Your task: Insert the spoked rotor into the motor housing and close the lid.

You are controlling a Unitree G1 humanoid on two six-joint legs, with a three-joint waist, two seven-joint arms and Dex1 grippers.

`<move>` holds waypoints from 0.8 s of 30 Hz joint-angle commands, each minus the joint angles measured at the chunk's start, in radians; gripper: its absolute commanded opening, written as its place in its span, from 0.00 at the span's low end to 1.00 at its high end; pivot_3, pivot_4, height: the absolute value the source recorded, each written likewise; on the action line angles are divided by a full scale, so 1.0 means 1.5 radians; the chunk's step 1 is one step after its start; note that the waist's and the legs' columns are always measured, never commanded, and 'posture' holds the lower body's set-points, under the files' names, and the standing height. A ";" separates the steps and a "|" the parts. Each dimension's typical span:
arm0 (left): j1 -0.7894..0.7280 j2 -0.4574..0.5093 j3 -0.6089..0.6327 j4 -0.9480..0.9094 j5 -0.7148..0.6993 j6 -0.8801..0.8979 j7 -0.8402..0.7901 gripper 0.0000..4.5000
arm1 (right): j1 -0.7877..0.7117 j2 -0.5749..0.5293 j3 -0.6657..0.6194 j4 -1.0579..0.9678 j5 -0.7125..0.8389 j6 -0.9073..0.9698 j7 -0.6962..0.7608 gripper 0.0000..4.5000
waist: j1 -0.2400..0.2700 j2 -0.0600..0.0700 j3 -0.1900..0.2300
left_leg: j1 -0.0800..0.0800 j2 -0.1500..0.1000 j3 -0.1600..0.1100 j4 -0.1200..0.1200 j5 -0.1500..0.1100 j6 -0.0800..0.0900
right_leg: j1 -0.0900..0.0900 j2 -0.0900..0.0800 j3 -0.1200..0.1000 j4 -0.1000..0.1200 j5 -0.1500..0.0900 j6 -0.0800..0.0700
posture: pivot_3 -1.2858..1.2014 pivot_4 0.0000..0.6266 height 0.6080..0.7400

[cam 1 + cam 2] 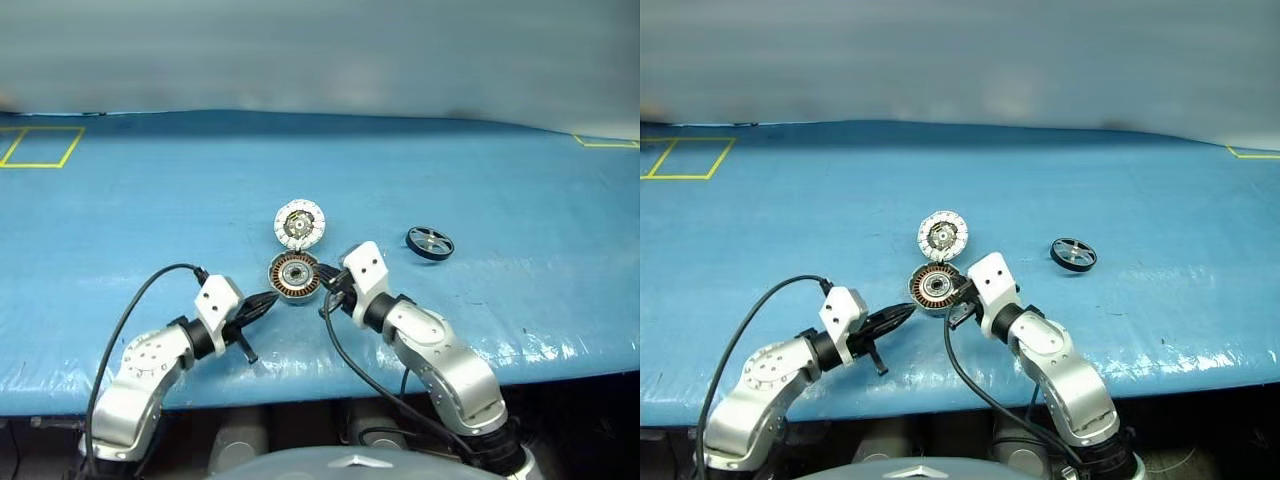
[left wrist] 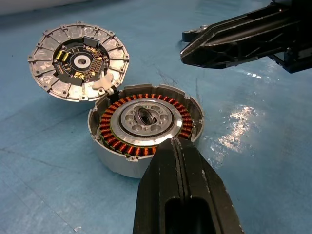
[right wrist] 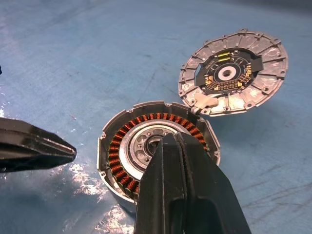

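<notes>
Nearest the table's front edge, left gripper [image 1: 268, 303] pinched fully together, empty, tips just short of the motor housing [image 1: 294, 276] on its left side, apart from the rim. Black cable [image 1: 135, 305] looping from the left wrist over the blue table cover [image 1: 150, 210], well left of the housing. Right gripper [image 1: 327, 290] likewise closed with nothing between its fingers, tips at the housing's right rim; from the right wrist view, the closed tips overlapping the near edge of the windings, though contact cannot be told. A second black cable [image 1: 955, 365] hanging from the right wrist, nearer than the housing.

Between the two grippers, motor housing sitting open and upright on the cover: silver-grey cup, ring of copper-brown windings [image 2: 114, 139], shiny central hub [image 2: 144, 117]. No rotor inside it. Both closed grippers flanking it, one at either side, leaving the top of the cup unobstructed.

Just beyond the housing, lid [image 1: 300, 223] swung open and tilted back, joined at the housing's far edge by a small hinge tab [image 2: 103, 84]; inner face up, whitish segments around a dark circuit board with gold parts.

Right of the housing and slightly farther, spoked rotor [image 1: 430, 243] lying alone on the cover, well apart from housing and grippers, black ring with silvery spokes.

Far beyond the housing, yellow tape outlines [image 1: 40, 147] at the cover's far left, another [image 1: 607, 142] at the far right.
</notes>
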 commanded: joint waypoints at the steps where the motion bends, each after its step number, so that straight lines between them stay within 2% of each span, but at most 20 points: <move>1: 0.019 -0.004 -0.014 0.003 0.007 -0.034 0.007 0.00 | -0.014 0.013 0.014 0.021 -0.007 -0.013 -0.004 0.00 | 0.000 0.000 0.000 | 0.000 0.000 0.000 0.000 0.000 0.000 | 0.000 0.000 0.000 0.000 0.000 0.000 | 0.52 0.24 1.00; 24: 0.035 -0.007 -0.016 0.054 0.003 -0.059 0.006 0.00 | -0.057 0.084 0.041 0.173 -0.038 -0.110 0.007 0.00 | -0.009 0.000 0.000 | 0.000 0.000 0.000 -0.001 0.000 0.000 | -0.001 0.000 0.000 0.000 -0.001 0.002 | 0.52 0.24 1.00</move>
